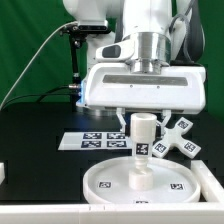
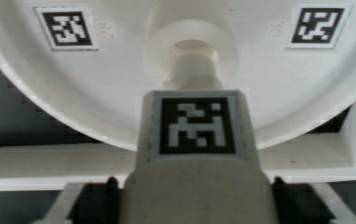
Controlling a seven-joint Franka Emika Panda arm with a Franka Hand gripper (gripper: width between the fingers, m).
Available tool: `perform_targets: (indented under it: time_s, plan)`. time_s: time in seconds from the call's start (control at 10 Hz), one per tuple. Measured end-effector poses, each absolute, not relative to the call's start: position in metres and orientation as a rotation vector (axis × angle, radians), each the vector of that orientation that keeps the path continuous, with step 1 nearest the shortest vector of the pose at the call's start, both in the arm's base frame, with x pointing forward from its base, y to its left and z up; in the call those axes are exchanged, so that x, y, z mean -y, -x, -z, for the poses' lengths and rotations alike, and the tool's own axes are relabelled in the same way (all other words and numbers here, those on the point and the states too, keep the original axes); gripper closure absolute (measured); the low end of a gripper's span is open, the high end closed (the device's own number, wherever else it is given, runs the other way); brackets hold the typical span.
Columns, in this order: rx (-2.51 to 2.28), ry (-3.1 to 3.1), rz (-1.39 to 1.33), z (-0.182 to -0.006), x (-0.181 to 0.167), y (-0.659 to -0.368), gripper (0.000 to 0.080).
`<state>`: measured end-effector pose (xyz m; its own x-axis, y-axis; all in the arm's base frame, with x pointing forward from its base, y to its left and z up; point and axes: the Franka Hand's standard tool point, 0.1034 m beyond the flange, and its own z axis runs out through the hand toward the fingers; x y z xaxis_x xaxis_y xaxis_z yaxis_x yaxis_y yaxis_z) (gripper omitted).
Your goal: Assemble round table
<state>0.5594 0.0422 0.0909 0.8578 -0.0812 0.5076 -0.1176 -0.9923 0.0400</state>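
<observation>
My gripper (image 1: 143,126) is closed on the one leg's (image 1: 143,152) top. That leg is standing upright mid-disc (image 1: 105,186), one disc, near. One foot (image 1: 176,142) is lying at the exterior view's right, one marker board (image 1: 98,141) farther back.

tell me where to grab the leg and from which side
Probably the upper part of the leg, coming straight down from above. It stands upright on the disc with its top already between the closed jaws. The gripper hangs right over it.
</observation>
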Motion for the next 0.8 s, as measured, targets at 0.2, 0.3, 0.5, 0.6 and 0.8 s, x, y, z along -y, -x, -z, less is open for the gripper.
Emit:
perform_targets:
  time_s: [0.2, 0.3, 0.5, 0.6, 0.8]
  plan:
    - [0.153, -2.959, -0.794, -0.086, -0.043, -0.559, 0.0392]
    - [0.150, -2.958, -0.789, -0.083, -0.043, -0.559, 0.0392]
    - [0.136, -2.951, -0.780, -0.073, -0.043, -0.558, 0.0392]
    - [0.129, -2.948, -0.778, -0.069, -0.043, -0.557, 0.0392]
    - [0.117, -2.926, -0.832, -0.067, -0.043, -0.559, 0.0392]
